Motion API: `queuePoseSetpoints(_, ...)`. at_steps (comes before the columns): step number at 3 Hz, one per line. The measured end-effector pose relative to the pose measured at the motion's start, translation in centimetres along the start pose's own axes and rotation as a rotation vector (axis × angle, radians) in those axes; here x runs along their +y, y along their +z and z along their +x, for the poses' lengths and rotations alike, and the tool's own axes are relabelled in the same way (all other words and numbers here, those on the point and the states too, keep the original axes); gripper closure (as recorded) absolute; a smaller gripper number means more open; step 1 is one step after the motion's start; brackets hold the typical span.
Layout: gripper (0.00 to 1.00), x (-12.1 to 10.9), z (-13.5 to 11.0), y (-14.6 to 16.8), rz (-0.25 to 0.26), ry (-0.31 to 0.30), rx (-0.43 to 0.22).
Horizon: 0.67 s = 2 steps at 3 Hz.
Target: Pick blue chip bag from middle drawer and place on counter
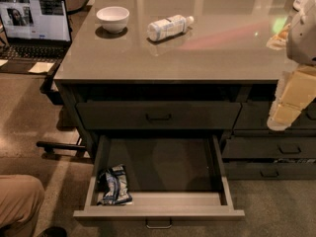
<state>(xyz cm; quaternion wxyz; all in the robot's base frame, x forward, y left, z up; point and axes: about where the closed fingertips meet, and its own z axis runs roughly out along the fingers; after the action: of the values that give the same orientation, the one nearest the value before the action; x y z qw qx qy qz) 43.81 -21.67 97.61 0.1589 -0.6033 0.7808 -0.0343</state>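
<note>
The blue chip bag (114,184) lies crumpled in the front left corner of the open middle drawer (158,213), which is pulled far out below the closed top drawer (158,115). The rest of the drawer floor is bare and dark. The counter (212,53) is the glossy grey-brown top above the drawers. My arm hangs at the right edge of the view, and the gripper (280,118) is its pale cream end, in front of the right-hand drawers, well right of and above the bag. It holds nothing that I can see.
A white bowl (113,18) and a clear plastic bottle (169,27) lying on its side sit on the counter's far left part. A laptop (33,26) stands on a darker desk at the left. A person's knee (17,201) is at bottom left. Narrower drawers (276,149) are at the right.
</note>
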Motion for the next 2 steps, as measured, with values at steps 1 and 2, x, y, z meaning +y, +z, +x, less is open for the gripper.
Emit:
queuePoseSetpoints(1,0.00,0.0,0.0,0.0,0.000,0.000,0.000)
queuePoseSetpoints(2,0.00,-0.4,-0.3,1.7,0.008,0.029,-0.011)
